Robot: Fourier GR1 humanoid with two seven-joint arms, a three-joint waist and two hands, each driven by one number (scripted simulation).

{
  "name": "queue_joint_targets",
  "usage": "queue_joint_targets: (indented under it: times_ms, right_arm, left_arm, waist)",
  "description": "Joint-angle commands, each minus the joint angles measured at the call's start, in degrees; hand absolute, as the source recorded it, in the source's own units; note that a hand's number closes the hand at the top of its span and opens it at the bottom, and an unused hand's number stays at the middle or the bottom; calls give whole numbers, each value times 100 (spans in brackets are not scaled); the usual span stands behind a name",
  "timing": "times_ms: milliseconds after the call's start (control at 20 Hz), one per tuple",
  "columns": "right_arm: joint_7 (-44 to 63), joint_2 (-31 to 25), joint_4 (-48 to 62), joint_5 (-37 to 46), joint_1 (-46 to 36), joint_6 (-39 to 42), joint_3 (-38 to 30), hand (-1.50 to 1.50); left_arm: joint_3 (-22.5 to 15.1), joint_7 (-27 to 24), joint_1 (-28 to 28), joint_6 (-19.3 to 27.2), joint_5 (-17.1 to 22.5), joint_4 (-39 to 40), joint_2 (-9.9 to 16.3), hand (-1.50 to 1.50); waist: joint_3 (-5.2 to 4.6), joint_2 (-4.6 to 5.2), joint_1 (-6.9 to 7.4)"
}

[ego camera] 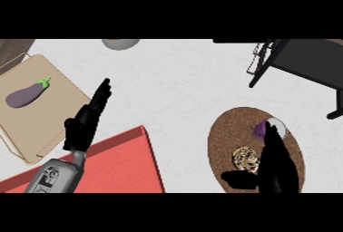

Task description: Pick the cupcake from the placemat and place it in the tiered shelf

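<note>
while the left hand (85, 121) rests open, the right hand (273, 165) stretches flat — fingertips touching the cupcake (262, 129).

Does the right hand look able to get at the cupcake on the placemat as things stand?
Probably yes. The right hand already lies over the brown placemat, fingers extended to the cupcake at its far side. Nothing stands between them; the cookie lies beside the hand.

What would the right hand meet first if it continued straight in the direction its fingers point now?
The right hand points up the view along the brown placemat. Its fingertips already reach the cupcake, purple with a pale top, so that comes first. Whether they touch it or hover above, I cannot tell.
</note>
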Motion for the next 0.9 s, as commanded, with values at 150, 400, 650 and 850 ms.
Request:
queue_joint_targets:
  times_ms: [150,400,650,850]
  right_arm:
    - [434,288,232,128,-135,237,-408,-150]
    - [396,308,637,206,99,-166,-149,-150]
    - [536,310,794,40,-274,-73,-232,-150]
    - [-666,246,1238,-216,222,-380,-793,-150]
  left_arm:
    - [233,-102,62,-296,-39,-18,18,0]
    - [218,-32,95,-255,-228,-45,-153,0]
    - [203,-125,78,-299,-353,42,-384,0]
    - [202,48,321,-110,-593,-223,-453,0]
  waist:
    - [1,1,3]
    - [2,2,7]
    - [1,3,11]
    - [4,-1,10]
